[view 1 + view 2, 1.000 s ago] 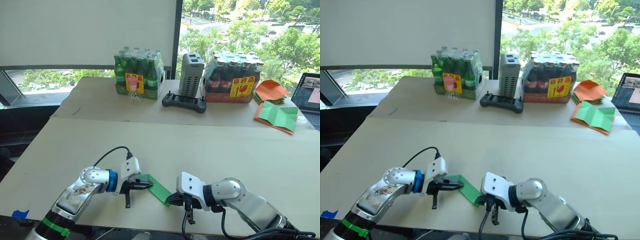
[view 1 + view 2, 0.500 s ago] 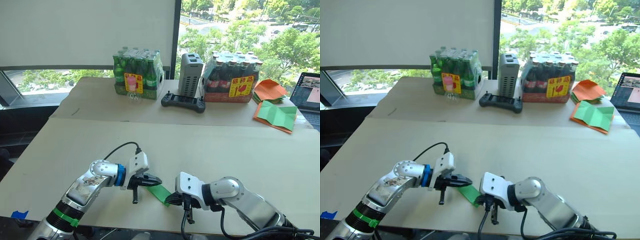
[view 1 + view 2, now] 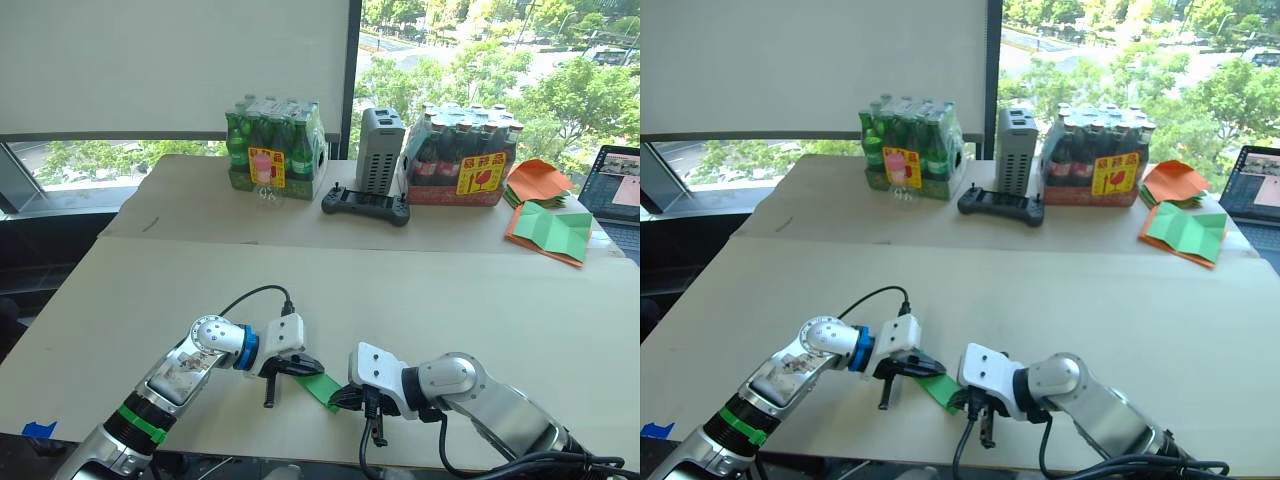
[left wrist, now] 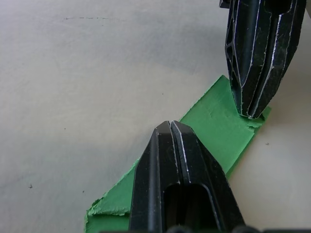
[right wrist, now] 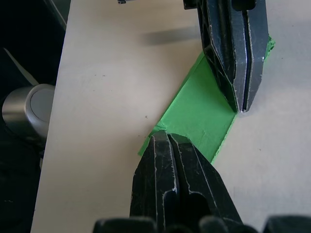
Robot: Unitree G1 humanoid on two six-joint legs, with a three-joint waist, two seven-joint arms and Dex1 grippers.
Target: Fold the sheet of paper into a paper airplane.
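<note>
Window-side room, trees outside; pale tabletop (image 3: 480,300) in front, second table behind w/ two shrink-wrapped bottle packs, green (image 3: 277,147) and dark (image 3: 465,155), a grey box unit (image 3: 382,148), a black handheld controller (image 3: 366,204), orange sheets (image 3: 540,180) and a green sheet bordered by orange paper (image 3: 553,231), plus a laptop (image 3: 620,187) at the far right edge.

Sheet of paper (image 3: 318,384) lies flat near the front edge of the near table, already folded down to a narrow green strip/wedge, between the two grippers. Left gripper (image 3: 298,366) has both fingers pressed together, tips down partway along the strip; right gripper (image 3: 346,397) likewise has fingers together, bearing on one end. In the wrist views each pair of black fingers shows no gap, and the paper sits under the tips, not between them, so they pin it rather than pinch it.

Handling, judged: very light, thin, several layers thick now so a bit stiffer along the creases, still easy to crumple or tear at the ragged corner seen in the left wrist view. Smooth tabletop = strip prob. slides if pushed sideways; needs one end held down. Best hold: a free long edge or corner, lifted w/ one finger slipped under, while the other gripper anchors the opposite end.
</note>
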